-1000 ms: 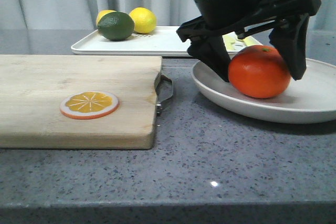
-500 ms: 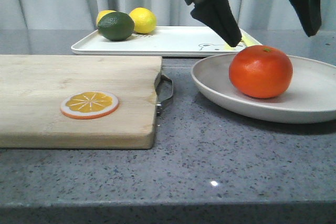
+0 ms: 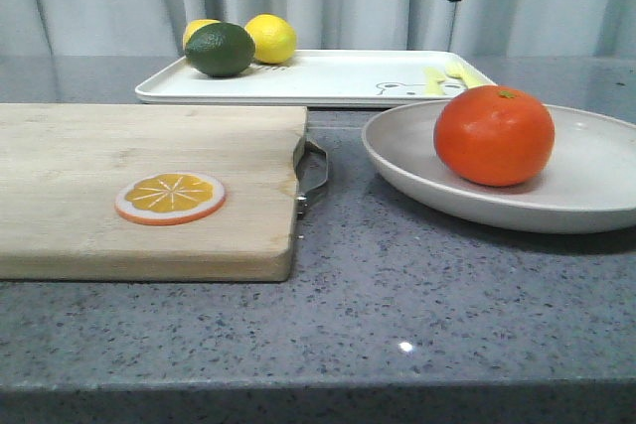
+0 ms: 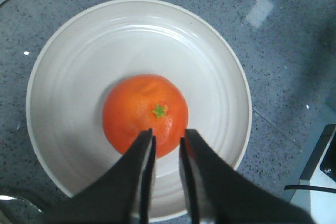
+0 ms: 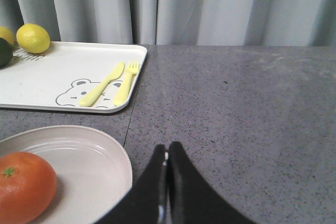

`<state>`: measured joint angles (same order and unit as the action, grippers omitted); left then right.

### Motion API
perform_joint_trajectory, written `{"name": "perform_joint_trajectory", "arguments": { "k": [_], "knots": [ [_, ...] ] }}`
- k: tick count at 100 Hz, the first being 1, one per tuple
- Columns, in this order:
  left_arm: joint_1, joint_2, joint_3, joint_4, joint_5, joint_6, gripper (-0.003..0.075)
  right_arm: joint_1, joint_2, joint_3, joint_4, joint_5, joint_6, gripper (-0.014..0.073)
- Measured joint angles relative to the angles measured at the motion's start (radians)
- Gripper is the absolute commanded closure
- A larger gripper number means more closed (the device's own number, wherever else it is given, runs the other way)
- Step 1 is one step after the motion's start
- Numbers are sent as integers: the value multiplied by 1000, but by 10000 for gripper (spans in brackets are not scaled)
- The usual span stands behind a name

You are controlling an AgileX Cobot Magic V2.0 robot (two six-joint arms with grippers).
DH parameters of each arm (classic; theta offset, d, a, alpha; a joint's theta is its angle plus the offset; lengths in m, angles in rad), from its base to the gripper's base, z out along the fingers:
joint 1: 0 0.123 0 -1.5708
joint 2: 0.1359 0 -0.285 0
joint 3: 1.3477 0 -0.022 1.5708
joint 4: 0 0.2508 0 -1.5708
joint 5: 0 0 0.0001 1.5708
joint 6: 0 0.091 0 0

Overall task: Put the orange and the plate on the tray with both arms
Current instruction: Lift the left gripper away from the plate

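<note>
A: What does the front view give that the wrist views lack?

B: The wooden cutting board (image 3: pixel 149 186) with an orange slice (image 3: pixel 169 197), and an avocado (image 3: pixel 219 49) beside two lemons (image 3: pixel 270 37) on the tray (image 3: pixel 328 81).

A: And the orange?

B: The orange (image 3: pixel 494 135) sits in the plate (image 3: pixel 586 196) on the desk (image 3: pixel 397 315), just in front of the tray.

A: Any writing?

B: None readable; the right wrist view shows a bear drawing (image 5: pixel 73 92), a yellow knife (image 5: pixel 102 91) and fork (image 5: pixel 126 82).

A: The hands?

B: The left hand (image 4: pixel 167 145) hangs above the orange, fingers narrowly parted, grasping nothing. The right hand (image 5: pixel 167 156) is clenched, empty, over bare desk beside the plate.
</note>
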<state>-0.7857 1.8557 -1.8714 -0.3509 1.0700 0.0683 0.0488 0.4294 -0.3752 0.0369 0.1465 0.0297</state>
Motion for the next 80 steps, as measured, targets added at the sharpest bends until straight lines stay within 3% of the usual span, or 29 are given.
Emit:
{"name": "perform_joint_trajectory", "arguments": {
  "k": [46,71,80],
  "knots": [
    [0,-366,455,32,-286,17,740,0,2,-6,0,156,0,661],
    [0,-571,677,41,-407,17,740,0,75,-93,0,260,0,658],
    [0,-642,730,53,-431,17,740,0,126,-133,0,297,0,619]
  ]
}}
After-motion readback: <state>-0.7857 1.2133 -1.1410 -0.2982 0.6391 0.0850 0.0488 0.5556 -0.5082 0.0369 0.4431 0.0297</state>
